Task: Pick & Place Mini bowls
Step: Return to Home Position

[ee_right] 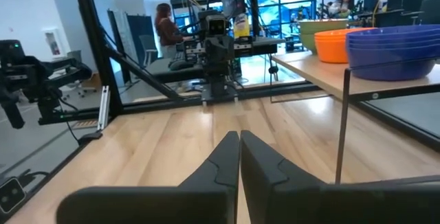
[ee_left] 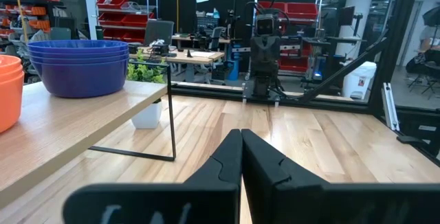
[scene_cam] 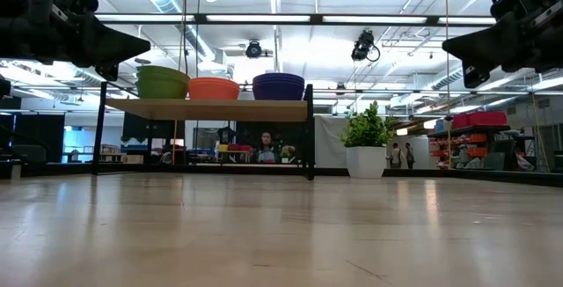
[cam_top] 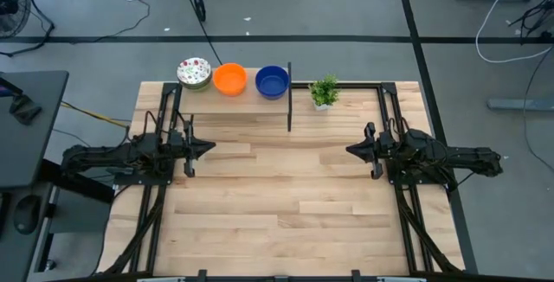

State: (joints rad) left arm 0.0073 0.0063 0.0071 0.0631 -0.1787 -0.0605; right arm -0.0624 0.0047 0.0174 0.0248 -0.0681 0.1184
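Three stacks of mini bowls stand on a raised wooden shelf [cam_top: 235, 102] at the table's far side: a floral white stack [cam_top: 194, 72] at the left, an orange stack [cam_top: 229, 79] in the middle, a blue stack [cam_top: 272, 81] at the right. They also show in the low view: green-sided [scene_cam: 162, 82], orange [scene_cam: 214, 88], blue [scene_cam: 278, 85]. My left gripper [cam_top: 211, 148] is shut and empty over the table's left side. My right gripper [cam_top: 350, 150] is shut and empty over the right side. Both point toward the table's middle.
A small green potted plant [cam_top: 325, 92] stands on the table just right of the shelf. The shelf rests on thin black legs [cam_top: 289, 100]. A black frame [cam_top: 381, 100] runs along the table's sides. People show in the room behind the table.
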